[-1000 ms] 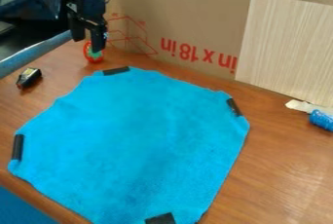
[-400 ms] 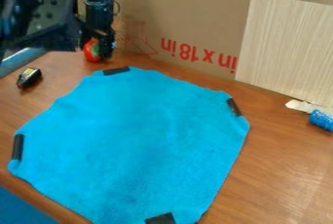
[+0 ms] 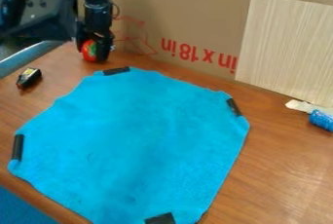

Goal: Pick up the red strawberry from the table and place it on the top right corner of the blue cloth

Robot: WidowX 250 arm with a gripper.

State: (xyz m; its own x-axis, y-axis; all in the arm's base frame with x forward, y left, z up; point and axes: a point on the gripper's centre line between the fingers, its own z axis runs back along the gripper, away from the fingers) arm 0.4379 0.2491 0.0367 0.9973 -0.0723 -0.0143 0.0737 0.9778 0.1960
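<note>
Rolling possible if black gripper (image 3: 92, 52) bears off-centre on round red thing (image 3: 86, 51), beyond blue cloth (image 3: 139, 135); clenched or released, can't tell.

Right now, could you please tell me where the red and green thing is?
The red and green thing is at the upper left of the camera view, right by the gripper, just beyond the blue cloth.
</note>
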